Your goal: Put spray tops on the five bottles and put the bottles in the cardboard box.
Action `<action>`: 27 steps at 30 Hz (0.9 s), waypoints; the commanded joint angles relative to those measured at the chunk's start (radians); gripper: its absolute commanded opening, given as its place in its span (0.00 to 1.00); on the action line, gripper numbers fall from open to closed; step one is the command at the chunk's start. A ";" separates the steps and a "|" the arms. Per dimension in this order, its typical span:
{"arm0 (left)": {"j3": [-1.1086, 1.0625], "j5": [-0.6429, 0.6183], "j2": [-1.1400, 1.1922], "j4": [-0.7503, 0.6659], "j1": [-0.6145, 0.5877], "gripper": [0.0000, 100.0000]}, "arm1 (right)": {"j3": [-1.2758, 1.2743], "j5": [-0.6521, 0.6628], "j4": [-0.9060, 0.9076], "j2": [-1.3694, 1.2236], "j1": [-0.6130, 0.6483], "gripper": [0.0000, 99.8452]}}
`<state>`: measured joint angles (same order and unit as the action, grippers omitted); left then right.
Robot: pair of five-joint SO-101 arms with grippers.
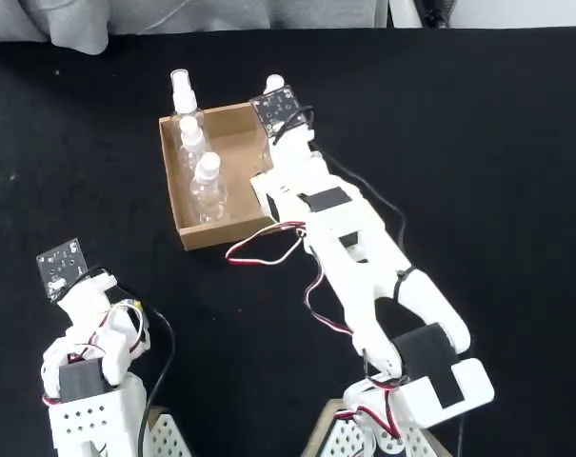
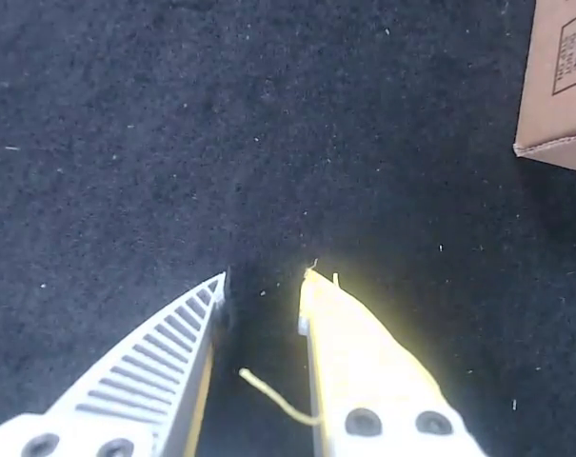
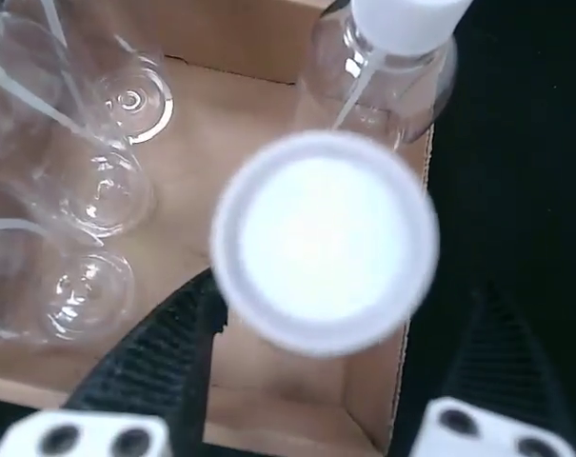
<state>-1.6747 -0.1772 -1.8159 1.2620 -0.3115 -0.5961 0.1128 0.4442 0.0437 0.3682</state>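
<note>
1. Right wrist view: the right gripper (image 3: 347, 290) hangs over the brown cardboard box (image 3: 240, 43). Its fingers are spread either side of a white-capped clear plastic bottle (image 3: 324, 238) and not visibly touching it, probably to leave it upright inside.
2. Three more clear bottles (image 3: 107, 190) line the box's left wall, leaving room on the right.
3. The left gripper (image 2: 264, 286), slightly parted and empty, sits over the black table (image 2: 173, 114) at near left, likely to stay out of the way.

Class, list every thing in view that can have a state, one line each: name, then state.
left end effector: mostly closed, empty
right end effector: open, astride the fifth bottle
fifth bottle: white top on, in the box
three bottles: upright in the box, spray tops on
corner bottle: upright, top on
cardboard box: open-topped, bottles inside
</note>
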 commanded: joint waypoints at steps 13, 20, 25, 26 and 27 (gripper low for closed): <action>-0.025 0.003 -0.006 0.006 0.004 0.11 | 0.085 -0.003 0.206 0.163 -0.021 0.33; -0.025 0.003 -0.006 0.006 0.004 0.11 | 0.085 -0.003 0.301 0.217 -0.026 0.33; -0.025 0.003 -0.006 0.006 0.004 0.11 | 0.079 -0.002 0.359 0.274 -0.026 0.33; -0.025 0.003 -0.006 0.006 0.004 0.11 | 0.068 0.000 0.358 0.288 -0.026 0.33; -0.025 0.003 -0.006 0.006 0.004 0.11 | 0.058 0.000 0.358 0.303 -0.026 0.33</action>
<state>-1.6747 -0.1772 -1.8159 1.2620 -0.3115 -0.5762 0.1128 0.7910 0.2555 0.3682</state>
